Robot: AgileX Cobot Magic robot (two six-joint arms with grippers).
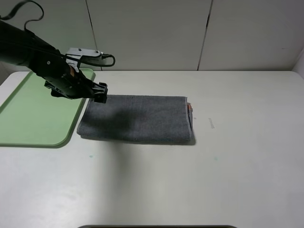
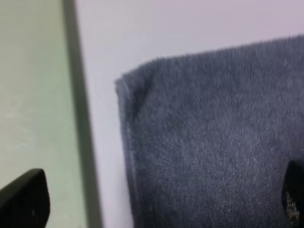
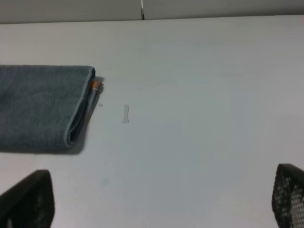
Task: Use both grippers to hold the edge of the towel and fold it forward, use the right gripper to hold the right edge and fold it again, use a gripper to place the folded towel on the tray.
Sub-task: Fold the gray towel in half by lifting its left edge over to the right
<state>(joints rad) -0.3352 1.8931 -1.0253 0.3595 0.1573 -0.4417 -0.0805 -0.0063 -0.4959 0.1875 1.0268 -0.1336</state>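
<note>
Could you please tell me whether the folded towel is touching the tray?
Apart. The left wrist view shows a strip of bare table running between the towel and the tray, so they do not meet there.

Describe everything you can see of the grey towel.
The towel is dark grey terry cloth, folded into a long flat double layer on the white table. A sliver of orange peeks out at its right end. It lies just right of the green tray, a narrow gap between them. The open left gripper is above its far left corner; contact is unclear.
</note>
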